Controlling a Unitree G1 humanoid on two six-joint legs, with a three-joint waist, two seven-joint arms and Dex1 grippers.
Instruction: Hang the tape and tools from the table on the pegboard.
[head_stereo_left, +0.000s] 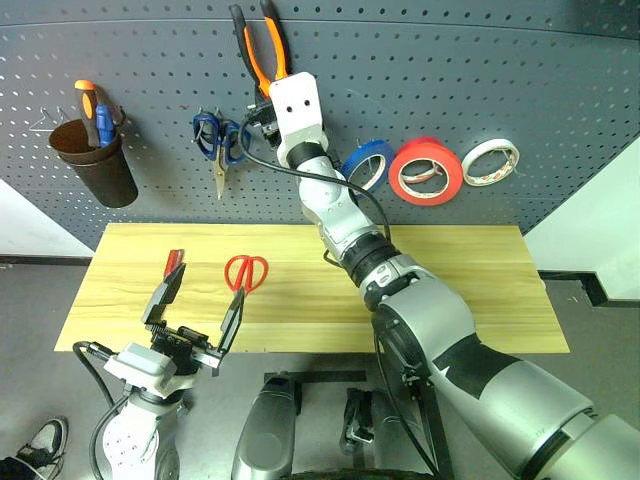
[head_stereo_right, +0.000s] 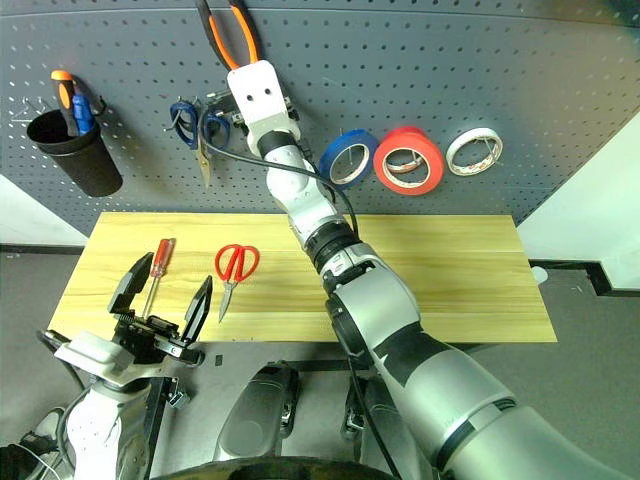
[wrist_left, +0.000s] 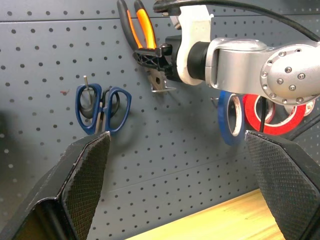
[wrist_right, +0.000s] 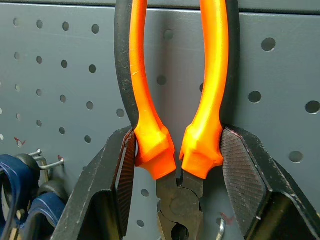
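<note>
My right gripper (wrist_right: 177, 165) squeezes the pliers (wrist_right: 175, 100) handles-up against the pegboard (head_stereo_left: 450, 60) to hook them; my left gripper (head_stereo_left: 195, 305) waits wide.

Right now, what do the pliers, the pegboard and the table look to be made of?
Pliers: dark metal head at the pivot; glossy orange handles edged in black, probably plastic or rubber sleeves. The right tool is shut on them.
Pegboard: matte grey sheet with even rows of holes, likely painted metal, though that is uncertain.
Table: pale yellowish wood, with visible plank lines and grain.
</note>
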